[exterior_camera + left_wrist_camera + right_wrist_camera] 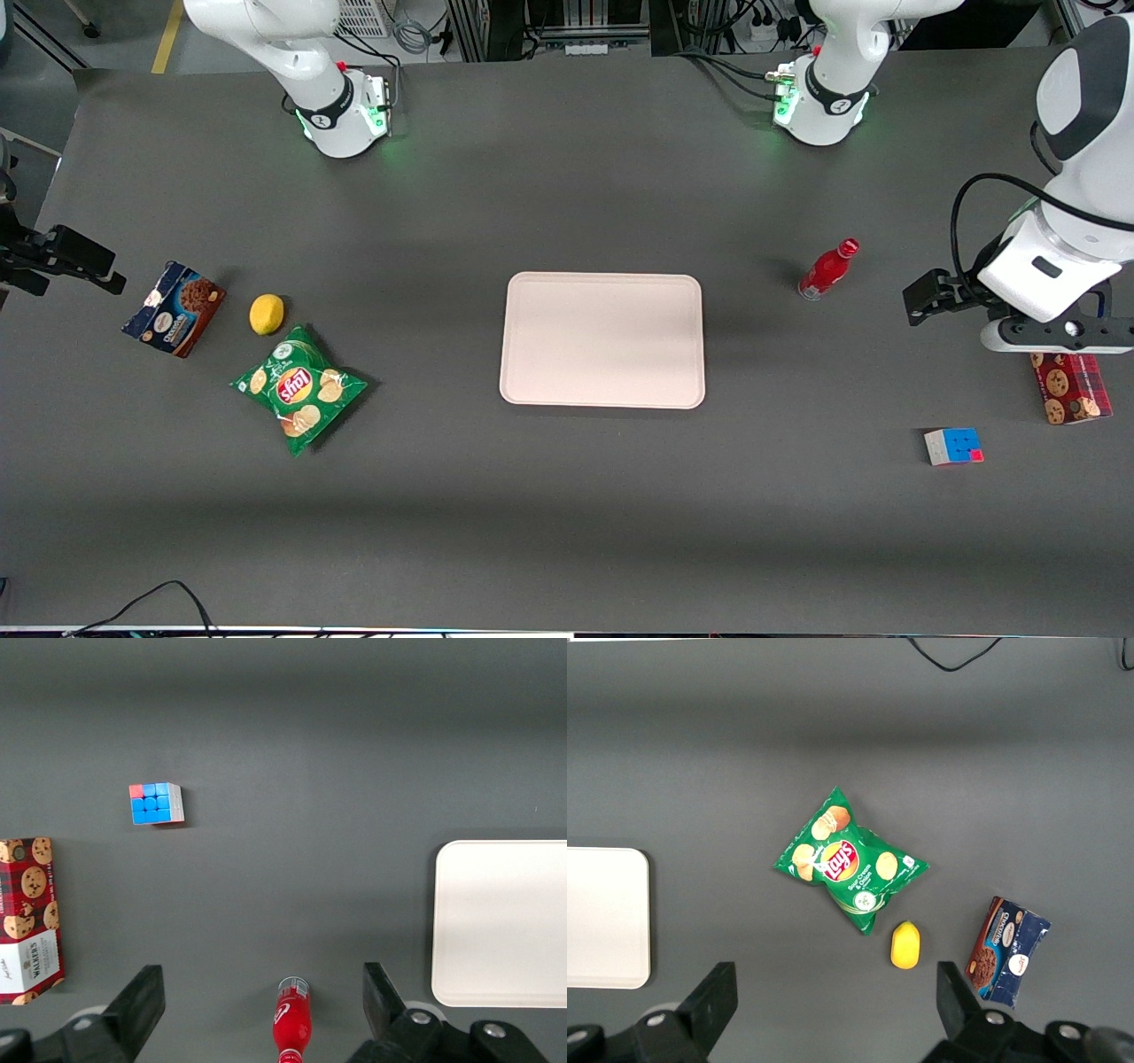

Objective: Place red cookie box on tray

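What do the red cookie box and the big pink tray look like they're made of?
The red cookie box looks like printed cardboard: flat faces, sharp folded edges, tartan and cookie pictures, a white label end. The tray seems to be moulded plastic with a matte finish: one even pale pink colour, rounded corners, low rim, though the look leaves this open. The gripper hangs open above the table, between the two.

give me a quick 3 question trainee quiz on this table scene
1. True or false: the red cookie box already lies on the tray.
2. Which thing stands nearest the tray? A) red bottle B) lemon C) cube puzzle
3. Fill in: the gripper hangs over the table with its jaws ____.

Key
1. False: the box lies on the table at the working arm's end, the tray bare.
2. A
3. open, with the bottle between them in the left wrist view.
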Robot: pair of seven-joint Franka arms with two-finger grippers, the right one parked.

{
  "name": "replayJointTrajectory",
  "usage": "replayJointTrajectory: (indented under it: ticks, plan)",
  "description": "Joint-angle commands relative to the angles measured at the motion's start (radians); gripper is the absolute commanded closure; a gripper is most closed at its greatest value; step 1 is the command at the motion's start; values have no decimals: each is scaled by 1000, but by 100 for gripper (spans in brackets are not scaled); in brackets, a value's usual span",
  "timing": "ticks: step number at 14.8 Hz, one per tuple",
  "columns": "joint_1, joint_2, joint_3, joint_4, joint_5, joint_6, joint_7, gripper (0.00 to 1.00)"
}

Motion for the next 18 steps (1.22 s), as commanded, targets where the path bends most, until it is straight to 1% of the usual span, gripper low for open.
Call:
replayJointTrajectory:
  ticks: [1,4,18]
  plan:
    - [-7,0,3,19,-7,-22,0,0]
    - [-7,0,4,19,-19,-22,0,0]
    - [-9,-3,-8,20,-19,-25,-6,0]
